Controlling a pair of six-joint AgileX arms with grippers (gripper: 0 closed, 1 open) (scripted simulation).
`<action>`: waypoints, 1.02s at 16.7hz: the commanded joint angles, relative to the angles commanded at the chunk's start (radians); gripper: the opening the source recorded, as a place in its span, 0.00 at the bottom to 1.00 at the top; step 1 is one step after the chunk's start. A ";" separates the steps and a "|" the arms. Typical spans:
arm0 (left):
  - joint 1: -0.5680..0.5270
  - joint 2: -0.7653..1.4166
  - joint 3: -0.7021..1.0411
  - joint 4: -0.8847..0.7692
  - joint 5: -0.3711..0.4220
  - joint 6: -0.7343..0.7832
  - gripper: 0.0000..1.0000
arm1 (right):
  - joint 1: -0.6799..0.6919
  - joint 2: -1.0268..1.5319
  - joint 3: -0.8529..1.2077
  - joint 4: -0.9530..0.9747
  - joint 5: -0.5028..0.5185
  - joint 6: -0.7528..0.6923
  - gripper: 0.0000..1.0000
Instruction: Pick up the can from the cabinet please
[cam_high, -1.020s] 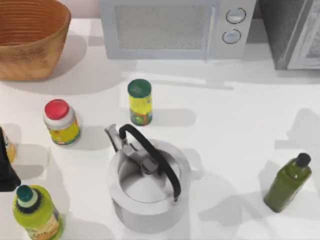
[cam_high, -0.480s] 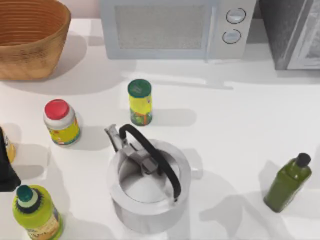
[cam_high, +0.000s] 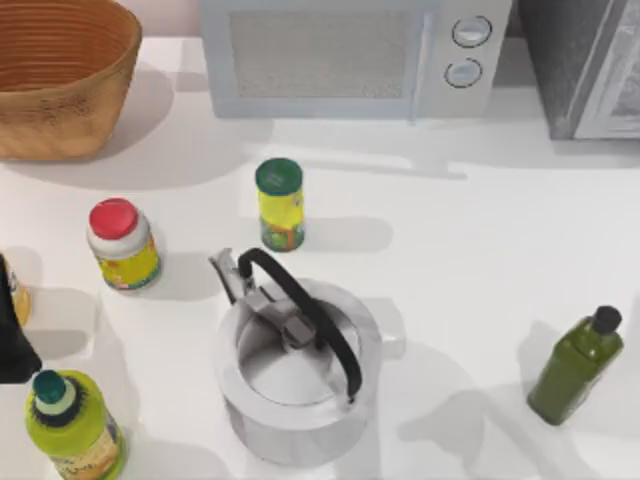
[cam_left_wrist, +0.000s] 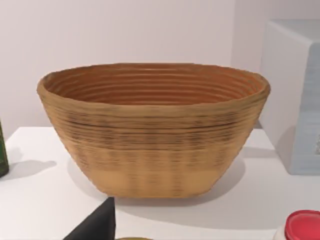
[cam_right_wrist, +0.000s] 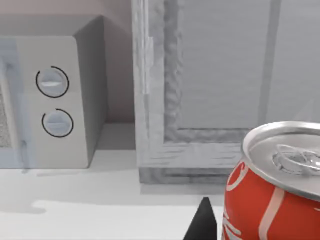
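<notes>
Right wrist view, nearest first: the can (cam_right_wrist: 270, 190), red side with white lettering and a silvery pull-tab top, stands very close to the camera. A dark tip of the right gripper (cam_right_wrist: 202, 225) shows just beside it. Cannot tell whether that gripper is open, closed or gripping, nor whether it touches the can.

Beyond the can is the white surface (cam_right_wrist: 100, 200), then the cabinet (cam_right_wrist: 220, 65) with its framed door panel facing the camera. The can sits in front of the cabinet, not visibly inside. The microwave (cam_right_wrist: 55, 100) stands just beside the cabinet.

Top view: the left arm (cam_high: 10, 345) is parked at the frame's left edge, its gripper state not readable. The kettle (cam_high: 295, 370), green bottle (cam_high: 575, 365) and basket (cam_high: 60, 75) are unmoved.

Change: the soft shadow at the frame's right edge, above the green bottle, has faded out over the last second, and the shadow at lower centre-right has shifted.

Judgement: the right arm is travelling beyond the right edge, closing on the can. The approach is nearly done; the grasp is unconfirmed.
</notes>
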 joint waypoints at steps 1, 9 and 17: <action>0.000 0.000 0.000 0.000 0.000 0.000 1.00 | 0.000 0.010 0.002 0.007 -0.004 0.000 0.00; 0.000 0.000 0.000 0.000 0.000 0.000 1.00 | -0.029 0.401 0.109 0.302 -0.162 -0.001 0.00; 0.000 0.000 0.000 0.000 0.000 0.000 1.00 | -0.083 1.124 0.303 0.845 -0.451 0.002 0.00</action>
